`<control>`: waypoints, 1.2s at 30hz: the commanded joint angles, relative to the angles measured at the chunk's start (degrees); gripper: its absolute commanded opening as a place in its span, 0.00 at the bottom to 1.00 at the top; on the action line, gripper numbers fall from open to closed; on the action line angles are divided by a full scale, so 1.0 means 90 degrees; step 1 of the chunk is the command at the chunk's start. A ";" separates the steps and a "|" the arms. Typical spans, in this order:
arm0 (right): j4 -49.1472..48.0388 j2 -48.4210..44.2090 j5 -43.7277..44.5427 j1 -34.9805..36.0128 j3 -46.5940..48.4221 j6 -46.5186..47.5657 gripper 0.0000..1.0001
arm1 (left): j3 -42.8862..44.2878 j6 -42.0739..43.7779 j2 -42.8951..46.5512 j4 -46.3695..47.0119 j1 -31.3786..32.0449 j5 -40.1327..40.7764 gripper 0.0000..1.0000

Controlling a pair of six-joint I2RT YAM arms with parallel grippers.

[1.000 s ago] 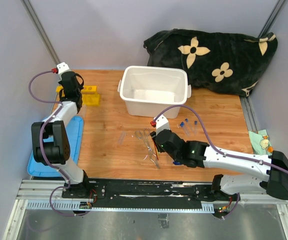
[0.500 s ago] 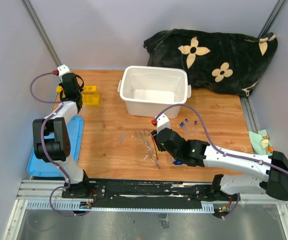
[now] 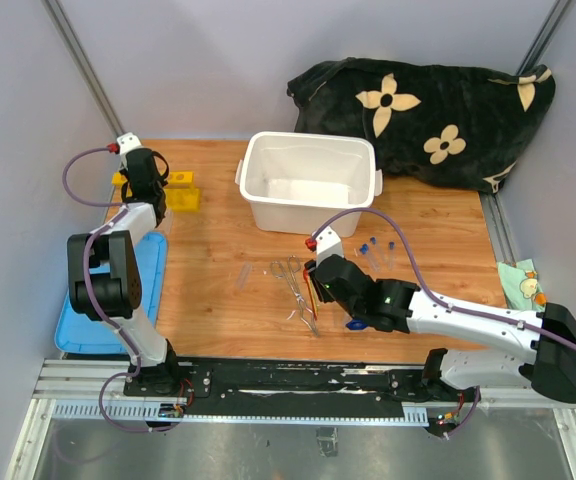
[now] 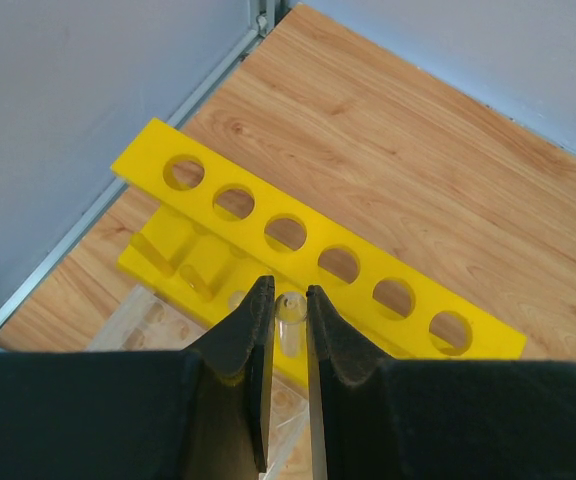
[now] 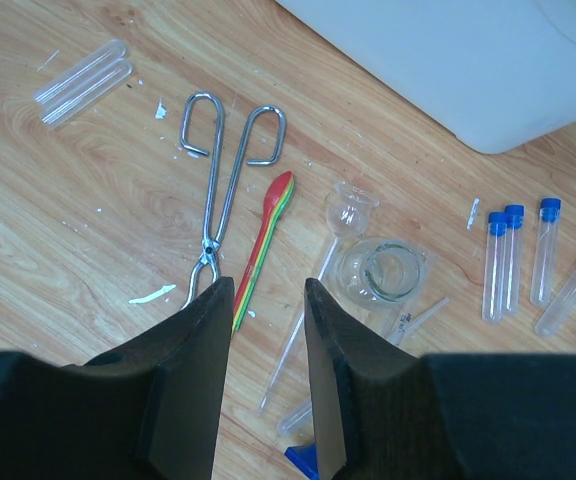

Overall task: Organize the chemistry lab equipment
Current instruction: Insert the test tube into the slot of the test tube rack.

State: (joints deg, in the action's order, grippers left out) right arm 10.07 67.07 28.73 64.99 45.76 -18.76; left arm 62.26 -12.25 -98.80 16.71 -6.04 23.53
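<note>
On the surface [image 3: 218, 240], mostly unsorted: tweezers [image 5: 207, 248], blue-capped tubes [image 5: 503, 262]. Left end effector [image 4: 288, 310] clamped on clear tube [image 4: 290, 325] over yellow rack [image 4: 313, 250]; right end effector [image 5: 268, 290] apart, empty.

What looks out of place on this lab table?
The blue-capped tubes lie flat on the table, not in the yellow rack, whose holes look empty. White flecks litter the wood beside the metal tongs.

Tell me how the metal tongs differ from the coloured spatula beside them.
The metal tongs are bare silver metal; the spatula is striped red, yellow and green. The tongs have two crossed arms ending in loop handles; the spatula is one narrow strip with a rounded tip. Both lie flat on the wooden table, side by side.
</note>
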 commanded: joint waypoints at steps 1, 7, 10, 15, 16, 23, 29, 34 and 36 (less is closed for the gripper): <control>-0.0127 -0.0127 -0.0018 -0.0120 -0.0114 -0.0034 0.36 | -0.0026 0.0004 -0.0097 0.0303 -0.0085 0.0135 0.00; -0.0131 -0.0145 -0.0047 -0.0184 -0.0142 -0.0039 0.36 | 0.0039 -0.0005 -0.0232 0.0293 -0.0090 0.0068 0.00; -0.0132 -0.0151 -0.0067 -0.0218 -0.0161 -0.0047 0.36 | 0.0079 -0.0034 -0.0295 0.0267 -0.0090 0.0019 0.00; -0.0160 -0.0138 -0.0113 -0.0272 -0.0176 -0.0050 0.36 | 0.0148 -0.0055 -0.0401 0.0207 -0.0090 -0.0044 0.00; -0.0162 -0.0130 -0.0123 -0.0277 -0.0188 -0.0045 0.35 | 0.0163 -0.0063 -0.0421 0.0192 -0.0090 -0.0062 0.00; -0.0204 -0.0098 -0.0197 -0.0335 -0.0218 -0.0069 0.35 | 0.0290 -0.0103 -0.0541 0.0055 -0.0088 -0.0129 0.10; -0.0210 -0.0105 -0.0235 -0.0374 -0.0227 -0.0075 0.35 | 0.0417 -0.0152 -0.0616 -0.0135 -0.0084 -0.0152 0.32; -0.0210 -0.0117 -0.0282 -0.0378 -0.0239 -0.0114 0.35 | 0.0463 -0.0198 -0.0561 -0.0277 -0.0088 -0.0160 0.48; -0.0210 -0.0124 -0.0282 -0.0385 -0.0240 -0.0131 0.35 | 0.0493 -0.0237 -0.0527 -0.0388 -0.0085 -0.0143 0.51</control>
State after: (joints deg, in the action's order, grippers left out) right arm 8.86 66.74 26.41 62.37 44.27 -18.85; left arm 64.62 -13.47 -103.61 14.66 -6.31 21.80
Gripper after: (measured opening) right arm 0.355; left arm 0.485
